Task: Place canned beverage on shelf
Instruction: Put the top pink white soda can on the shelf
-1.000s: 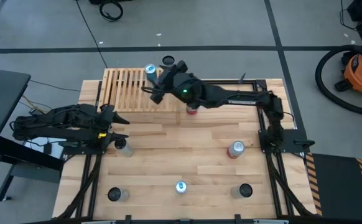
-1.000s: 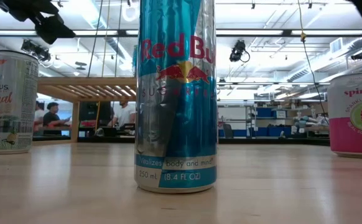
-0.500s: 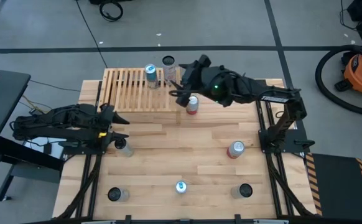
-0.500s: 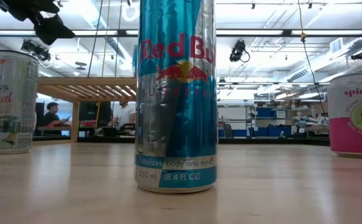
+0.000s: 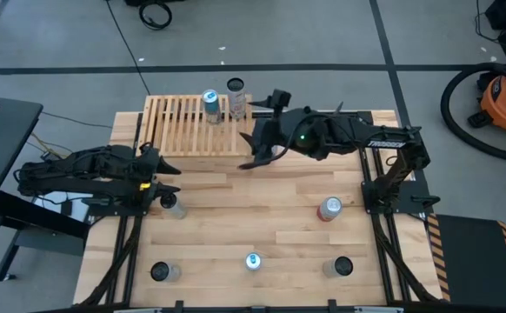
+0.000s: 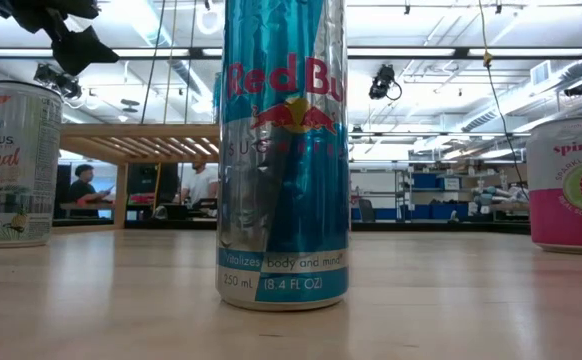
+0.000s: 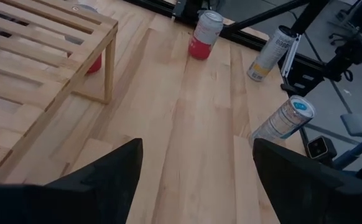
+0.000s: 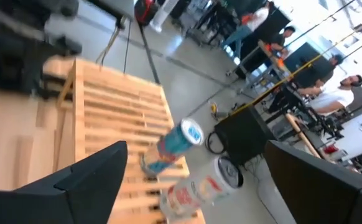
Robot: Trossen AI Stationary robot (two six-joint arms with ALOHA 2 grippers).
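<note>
While the right arm is stretched across the far half of the surface point(image 5: 236, 217), the right claw point(image 5: 266, 130) is seen with its two fingers spread wide apart and nothing between them, held just off the shelf's right end. Two cans stand upright on the shelf point(image 5: 179, 130) near its far right corner: a blue-and-silver can point(image 5: 210, 106) and, just beside it, a pale can point(image 5: 236, 103) with red markings; in the right wrist view the blue-and-silver can point(image 8: 171, 144) and the pale can point(image 8: 196, 186) are shown close together on the slats. The shelf is a low rack of pale wood topped by many thin parallel slats, set at the far left of the surface.

The left arm is folded at the left edge, its left claw point(image 5: 168, 180) held well above the surface with fingers apart and empty, close to a small can point(image 5: 173, 206). Under the shelf's corner, something red point(image 7: 94, 64) is partly hidden.

Elsewhere on the surface a red can point(image 5: 329, 209), a blue-topped can point(image 5: 252, 261) and two dark-topped cans point(image 5: 161, 272) point(image 5: 342, 266) stand well apart. In the low view a tall blue Red Bull can point(image 6: 283, 150) fills the middle.
</note>
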